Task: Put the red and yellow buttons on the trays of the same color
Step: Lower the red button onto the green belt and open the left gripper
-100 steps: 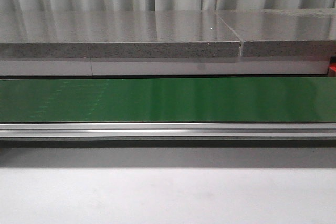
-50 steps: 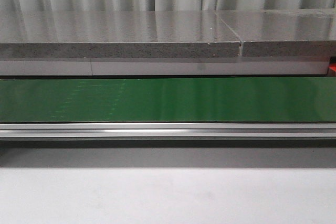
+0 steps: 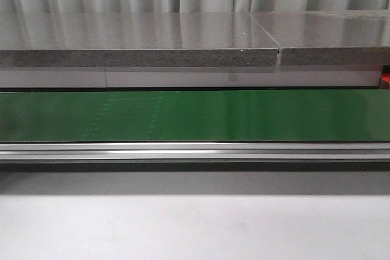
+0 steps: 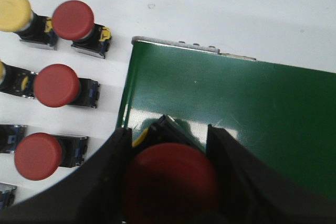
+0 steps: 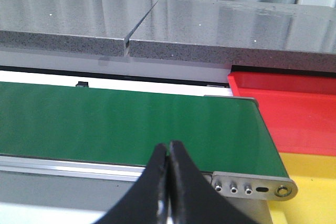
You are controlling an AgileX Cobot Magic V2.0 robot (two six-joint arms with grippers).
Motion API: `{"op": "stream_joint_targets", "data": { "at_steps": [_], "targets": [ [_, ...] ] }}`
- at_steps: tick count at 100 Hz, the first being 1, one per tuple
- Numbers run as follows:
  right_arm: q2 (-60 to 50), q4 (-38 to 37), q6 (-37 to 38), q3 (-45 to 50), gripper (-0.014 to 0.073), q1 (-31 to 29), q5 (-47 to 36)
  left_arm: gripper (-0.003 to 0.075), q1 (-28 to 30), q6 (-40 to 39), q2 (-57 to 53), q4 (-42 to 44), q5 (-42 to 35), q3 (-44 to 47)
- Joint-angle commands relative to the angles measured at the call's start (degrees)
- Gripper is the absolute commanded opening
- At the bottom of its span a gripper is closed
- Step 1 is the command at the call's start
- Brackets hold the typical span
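Note:
In the left wrist view my left gripper (image 4: 169, 140) is shut on a red button (image 4: 170, 182), holding it just above the end of the green belt (image 4: 252, 103). Three more red buttons (image 4: 56, 85) and a yellow button (image 4: 16, 11) lie in rows on the white table beside the belt. In the right wrist view my right gripper (image 5: 168, 153) is shut and empty over the near rail of the belt (image 5: 131, 124). The red tray (image 5: 289, 108) and the yellow tray (image 5: 315, 187) sit past the belt's end. Neither gripper shows in the front view.
The front view shows the green belt (image 3: 195, 115) with its aluminium rail (image 3: 195, 150), a grey stone counter (image 3: 140, 44) behind it and white table in front. The belt's end plate with bolts (image 5: 252, 187) borders the yellow tray.
Faint marks on the green belt surface have shifted to the right across the front view. Nothing else has visibly changed.

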Motion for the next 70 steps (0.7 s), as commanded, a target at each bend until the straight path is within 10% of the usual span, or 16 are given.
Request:
{"op": "stream_joint_targets", "data": {
  "at_steps": [1, 38, 70],
  "targets": [
    [-1.06, -0.28, -0.29, -0.82, -0.0066, -0.27, -4.65, -0.0019, -0.73, 0.2, 0.24, -0.21, -2.2, -2.07],
    [-1.06, -0.28, -0.29, -0.82, -0.0066, -0.27, -4.65, 0.002, -0.73, 1.89, 3.86, -0.21, -1.99, -2.07],
    [-1.06, -0.28, -0.29, -0.82, -0.0066, -0.27, -4.65, 0.0468, -0.73, 4.78, 3.86, -3.46, -2.1, -2.07]
  ]
}}
